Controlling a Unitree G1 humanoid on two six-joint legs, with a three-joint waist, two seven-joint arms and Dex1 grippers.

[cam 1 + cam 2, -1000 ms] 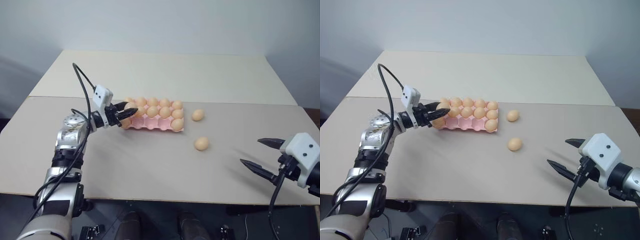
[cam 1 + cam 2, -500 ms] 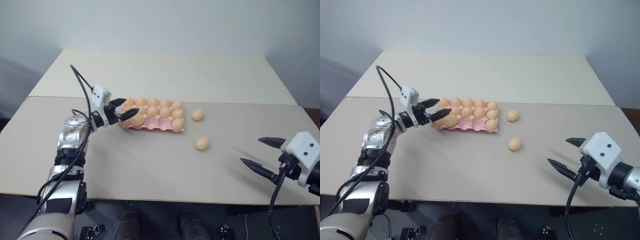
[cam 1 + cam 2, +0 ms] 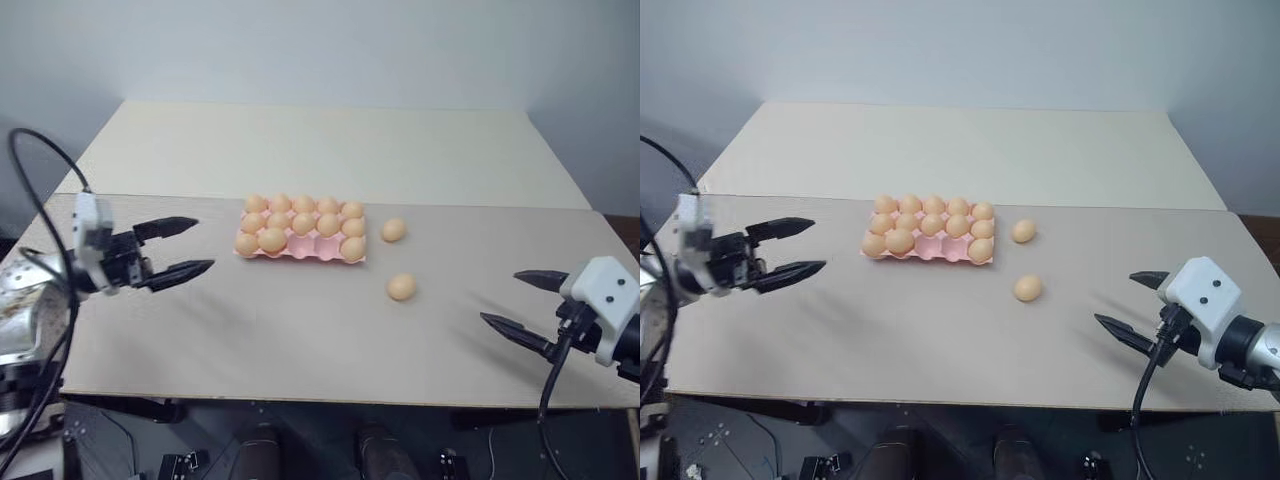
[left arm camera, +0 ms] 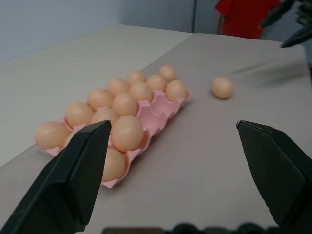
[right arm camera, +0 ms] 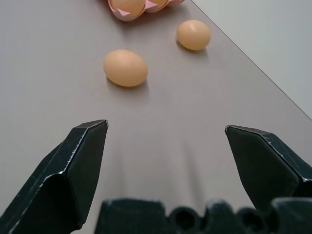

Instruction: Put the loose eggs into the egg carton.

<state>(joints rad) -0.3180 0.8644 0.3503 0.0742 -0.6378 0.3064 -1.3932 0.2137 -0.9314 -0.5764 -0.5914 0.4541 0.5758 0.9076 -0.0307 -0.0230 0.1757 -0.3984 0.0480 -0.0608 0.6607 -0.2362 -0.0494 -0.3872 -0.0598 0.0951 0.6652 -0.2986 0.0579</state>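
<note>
The pink egg carton (image 3: 300, 236) sits mid-table, nearer the left edge than the right, most cups filled. Two loose eggs (image 3: 401, 287) lie on the table (image 3: 300, 330) just right of it, one beside its right end, one nearer the front edge. The left gripper (image 3: 182, 247) hangs spread and empty by the left edge; the right gripper (image 3: 527, 306), also spread, hovers at the front right corner.

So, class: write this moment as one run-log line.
left gripper: open, empty, beside carton | right gripper: open, empty | two eggs loose on table | next: right picks egg
</note>
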